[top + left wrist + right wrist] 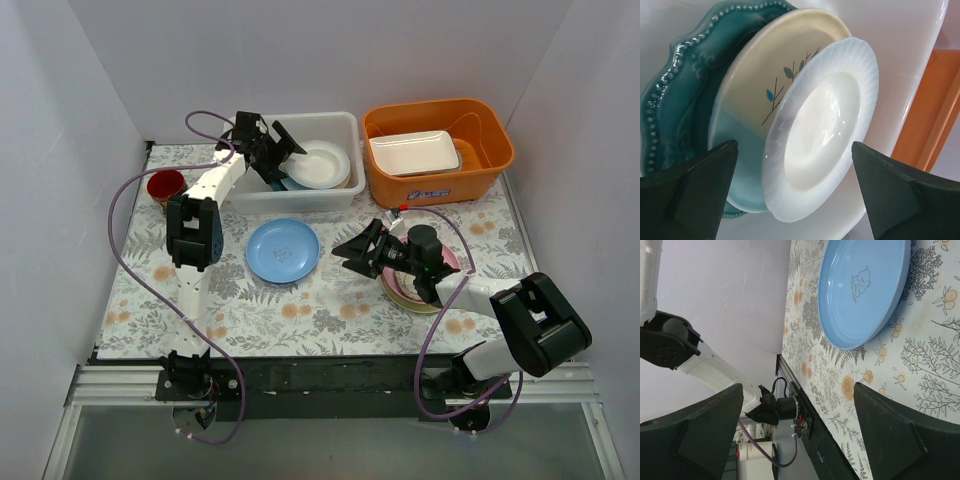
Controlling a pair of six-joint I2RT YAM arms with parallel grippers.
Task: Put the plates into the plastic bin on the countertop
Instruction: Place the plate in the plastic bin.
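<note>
The white plastic bin (343, 130) stands at the back centre of the countertop (330, 310). In it lie a white plate (320, 165) (822, 130), a cream leaf-patterned plate (770, 75) and a teal scalloped plate (675, 100), overlapping. My left gripper (288, 160) (795, 200) hovers over the bin's left part, open and empty. A light blue plate (283, 250) (862, 287) lies flat on the cloth in front of the bin. My right gripper (345, 258) (797, 435) is open and empty, just right of the blue plate. A stack of plates (408, 298) with a pink rim lies under the right arm.
An orange tub (490, 150) at the back right holds a white rectangular tray (413, 152). A red cup (165, 185) stands at the left edge, beside the left arm. White walls close in the left, back and right sides.
</note>
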